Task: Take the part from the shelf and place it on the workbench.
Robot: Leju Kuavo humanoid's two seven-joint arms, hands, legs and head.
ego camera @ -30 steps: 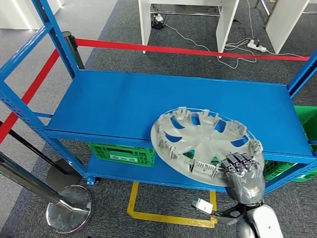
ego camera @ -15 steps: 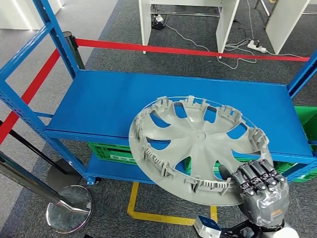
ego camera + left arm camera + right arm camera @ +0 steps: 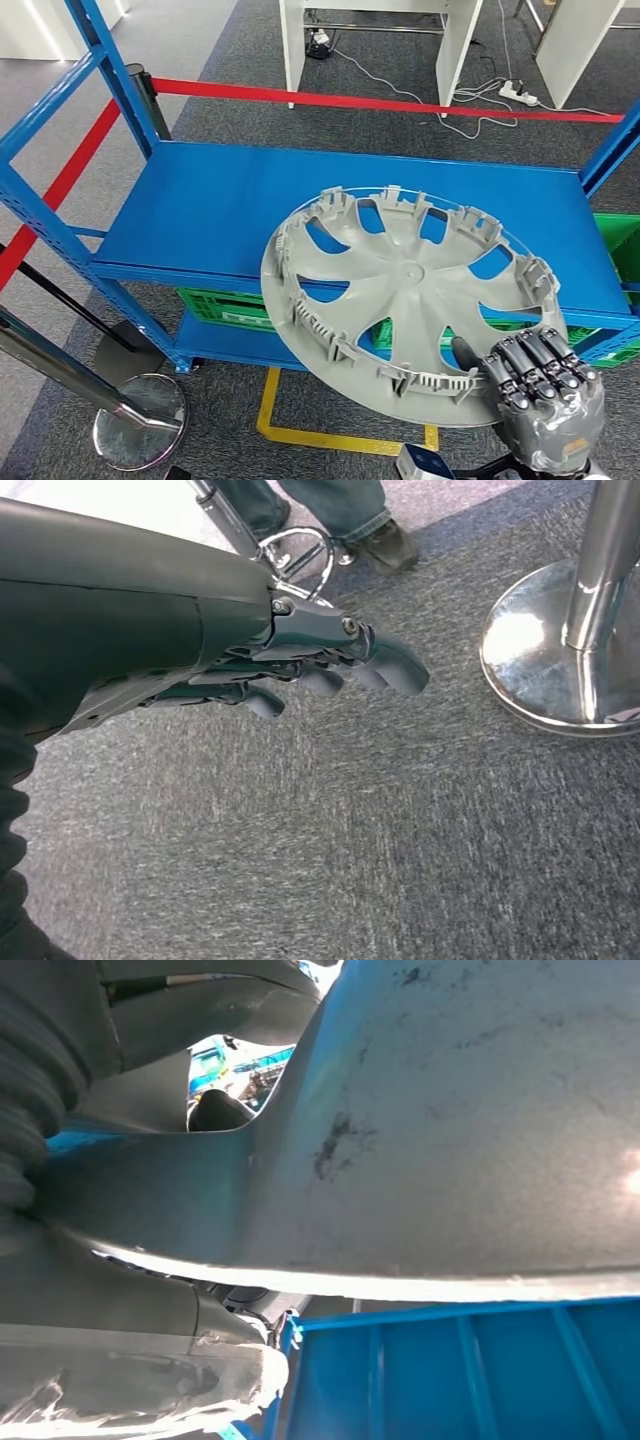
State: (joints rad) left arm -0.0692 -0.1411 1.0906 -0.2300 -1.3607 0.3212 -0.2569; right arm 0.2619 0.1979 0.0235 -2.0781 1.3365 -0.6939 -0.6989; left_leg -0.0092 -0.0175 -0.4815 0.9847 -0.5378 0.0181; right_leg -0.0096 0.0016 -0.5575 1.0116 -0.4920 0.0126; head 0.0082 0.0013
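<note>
One robot hand [image 3: 545,405] grips the hubcap [image 3: 411,300] rim — thumb hidden; left [image 3: 332,665] slack, empty.

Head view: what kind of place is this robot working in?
Probably a workshop or test area: a blue metal shelf, green crates beneath it, red barrier tape on posts, and the right robot hand holding a grey hubcap.

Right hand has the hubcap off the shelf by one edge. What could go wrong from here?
1. The right hand grips the grey hubcap only at its near rim, so most of it hangs out unsupported; it may tilt or slip out.
2. The far rim still overhangs the blue shelf, and the blue upright is close on the right; a swing could clip either.
3. The left hand hangs open over the floor, so nothing backs up the grip.
</note>
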